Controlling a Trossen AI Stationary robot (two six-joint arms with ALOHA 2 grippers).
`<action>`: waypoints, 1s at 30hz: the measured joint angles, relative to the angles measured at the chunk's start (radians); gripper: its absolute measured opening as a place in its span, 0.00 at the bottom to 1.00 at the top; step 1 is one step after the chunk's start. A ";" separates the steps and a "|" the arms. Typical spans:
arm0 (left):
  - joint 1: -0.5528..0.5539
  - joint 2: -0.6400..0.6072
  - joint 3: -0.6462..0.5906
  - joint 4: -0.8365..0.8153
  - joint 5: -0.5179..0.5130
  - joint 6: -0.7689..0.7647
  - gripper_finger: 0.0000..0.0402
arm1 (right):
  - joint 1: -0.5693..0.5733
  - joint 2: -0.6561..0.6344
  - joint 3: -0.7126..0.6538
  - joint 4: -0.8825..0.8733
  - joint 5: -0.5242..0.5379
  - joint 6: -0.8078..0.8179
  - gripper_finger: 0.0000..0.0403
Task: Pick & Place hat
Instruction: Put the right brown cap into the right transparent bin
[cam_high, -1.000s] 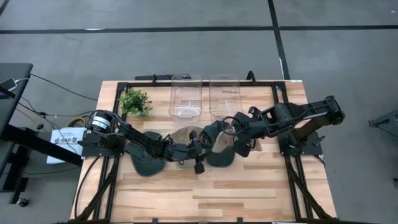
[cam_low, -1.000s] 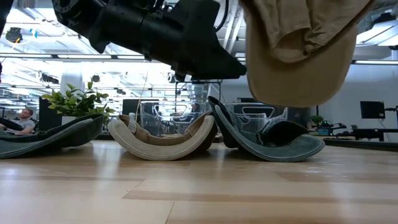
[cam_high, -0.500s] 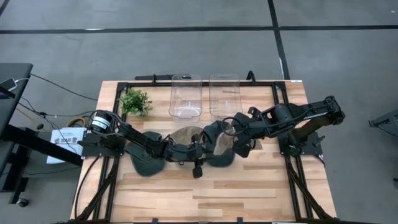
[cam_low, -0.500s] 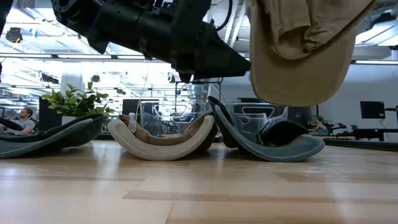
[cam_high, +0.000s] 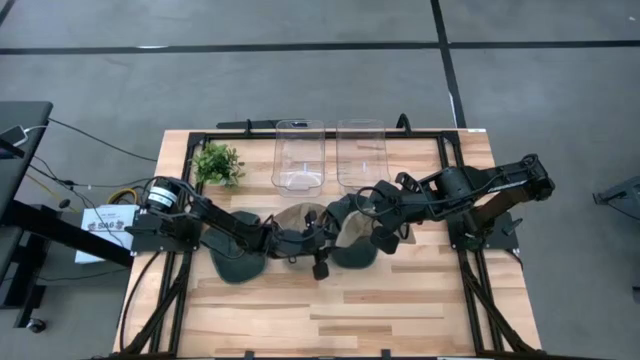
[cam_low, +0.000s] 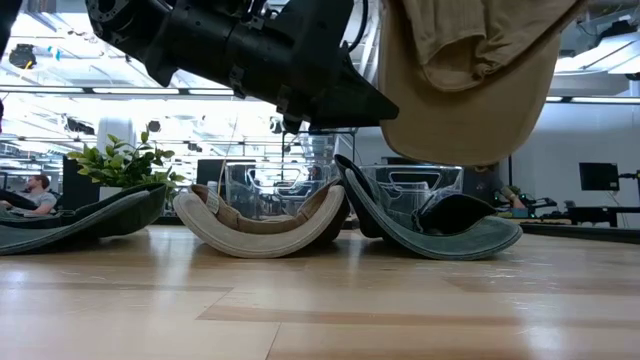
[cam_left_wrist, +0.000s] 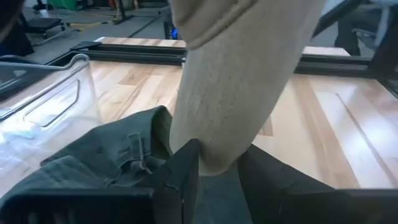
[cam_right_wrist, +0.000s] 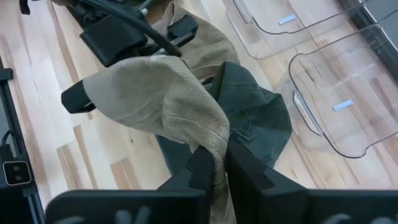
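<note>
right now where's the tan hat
The tan hat hangs lifted above mid-table, pinched by the right gripper, over the green hat.

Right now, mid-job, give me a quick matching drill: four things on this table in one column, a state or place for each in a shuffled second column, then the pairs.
Things:
1. tan hat
2. green hat
3. plant
4. clear bins

States:
A. standing empty at the table's far edge
B. lying on the table under the lifted hat
C. at the far left corner, beside the bins
D. held up in the air, pinched by the right hand

Pairs: 1-D, 2-B, 3-C, 4-A
</note>
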 joint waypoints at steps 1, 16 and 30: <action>0.003 0.000 0.000 0.001 -0.001 -0.010 0.26 | 0.000 0.000 0.000 0.002 0.000 0.000 0.07; 0.037 0.000 0.000 0.004 0.064 -0.124 0.08 | 0.000 0.000 0.000 0.027 0.000 -0.026 0.08; 0.035 0.000 0.000 0.004 0.072 -0.156 0.03 | 0.000 0.000 0.000 -0.027 0.008 -0.052 0.11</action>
